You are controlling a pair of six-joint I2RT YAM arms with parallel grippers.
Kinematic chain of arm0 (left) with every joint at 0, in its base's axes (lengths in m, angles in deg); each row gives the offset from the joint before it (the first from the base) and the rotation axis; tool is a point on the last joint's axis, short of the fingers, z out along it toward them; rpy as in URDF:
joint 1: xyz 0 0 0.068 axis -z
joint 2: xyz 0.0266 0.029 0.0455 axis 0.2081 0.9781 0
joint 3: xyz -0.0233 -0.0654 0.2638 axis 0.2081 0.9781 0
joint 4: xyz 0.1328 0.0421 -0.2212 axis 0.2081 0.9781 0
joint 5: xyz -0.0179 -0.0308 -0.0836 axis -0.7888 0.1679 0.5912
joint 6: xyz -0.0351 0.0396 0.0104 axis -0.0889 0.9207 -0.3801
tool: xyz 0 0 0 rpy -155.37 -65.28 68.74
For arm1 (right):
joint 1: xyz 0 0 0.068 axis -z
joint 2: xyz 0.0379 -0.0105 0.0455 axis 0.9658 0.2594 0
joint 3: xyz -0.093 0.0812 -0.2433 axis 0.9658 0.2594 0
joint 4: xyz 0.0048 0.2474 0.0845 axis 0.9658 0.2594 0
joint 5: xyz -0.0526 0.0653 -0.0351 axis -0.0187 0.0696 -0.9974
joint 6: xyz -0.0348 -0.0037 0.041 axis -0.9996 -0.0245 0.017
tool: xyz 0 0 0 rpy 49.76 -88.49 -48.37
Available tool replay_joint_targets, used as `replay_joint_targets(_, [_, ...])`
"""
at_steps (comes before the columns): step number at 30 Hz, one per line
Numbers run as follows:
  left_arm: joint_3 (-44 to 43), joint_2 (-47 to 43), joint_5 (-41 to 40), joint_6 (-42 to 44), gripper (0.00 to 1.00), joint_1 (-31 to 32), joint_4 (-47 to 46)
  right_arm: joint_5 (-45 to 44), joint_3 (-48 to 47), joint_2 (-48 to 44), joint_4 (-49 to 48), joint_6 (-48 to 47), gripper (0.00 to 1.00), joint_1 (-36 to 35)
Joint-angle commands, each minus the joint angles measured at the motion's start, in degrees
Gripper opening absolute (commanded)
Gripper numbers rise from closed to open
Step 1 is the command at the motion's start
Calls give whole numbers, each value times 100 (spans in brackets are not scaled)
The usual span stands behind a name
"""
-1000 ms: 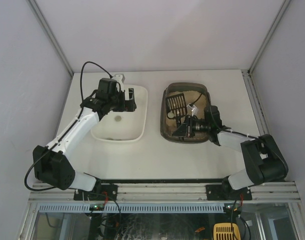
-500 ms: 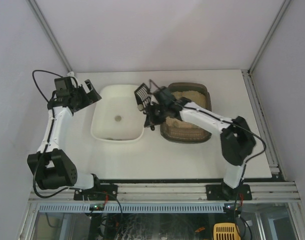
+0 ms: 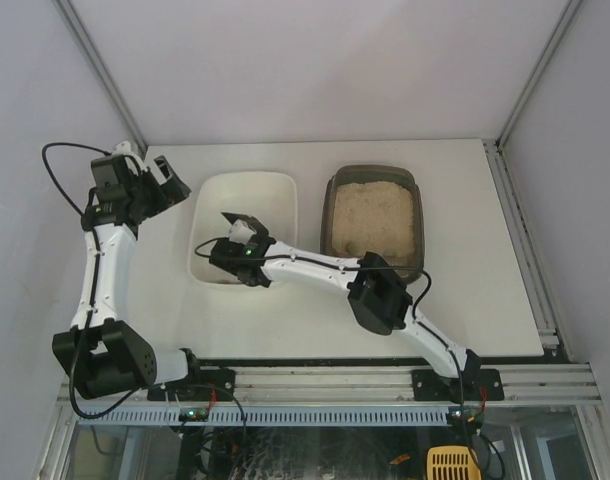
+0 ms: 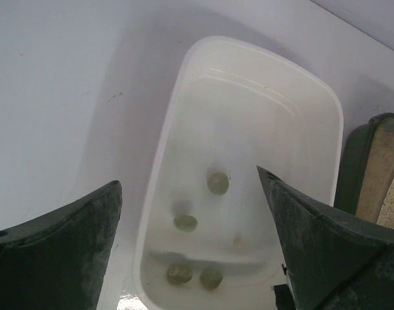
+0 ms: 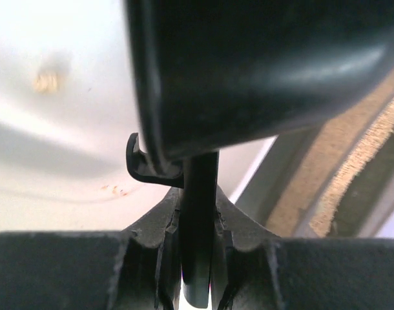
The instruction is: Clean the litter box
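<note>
The litter box [image 3: 331, 222], a dark tray of beige litter, sits right of centre; its rim shows in the left wrist view [image 4: 356, 169] and the right wrist view [image 5: 294, 161]. My right gripper [image 3: 238, 243] reaches across over the white tray [image 3: 285, 190] and is shut on the handle [image 5: 198, 245] of a black scoop [image 5: 261, 64]; the scoop [image 3: 232, 218] hangs above the tray. Several greenish-brown clumps [image 4: 217, 183] lie in the white tray [image 4: 184, 90]. My left gripper [image 3: 168, 178] is open and empty, left of the tray, looking down at it [image 4: 188, 177].
The right arm's long white link [image 3: 315, 268] crosses the table between the two trays. Side walls and metal rails [image 3: 515, 200] close in the table on left and right. The left arm [image 3: 103, 270] runs along the left edge.
The right arm carried the scoop from the litter box leftward to over the white tray. The left arm pulled away from the tray to the far left corner.
</note>
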Motion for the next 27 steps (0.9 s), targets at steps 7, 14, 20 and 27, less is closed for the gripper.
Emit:
replay_joint_targets(7, [156, -221, 198, 113, 100, -31, -266, -1823, 1056, -1279, -937, -400, 0, 109])
replay_joint_targets(14, [119, -196, 166, 69, 100, -30, -269, 282, 1909, -2409, -2033, -109, 0, 329])
replay_joint_targets(20, [-524, 318, 273, 228, 100, 253, 30, 3390, 2663, -3199, -2188, 1116, 0, 1452])
replay_joint_targets(27, [-3057, 2356, 1395, 1583, 100, 1567, 1277, 5252, 4848, -4618, -2575, 2463, 0, 2605])
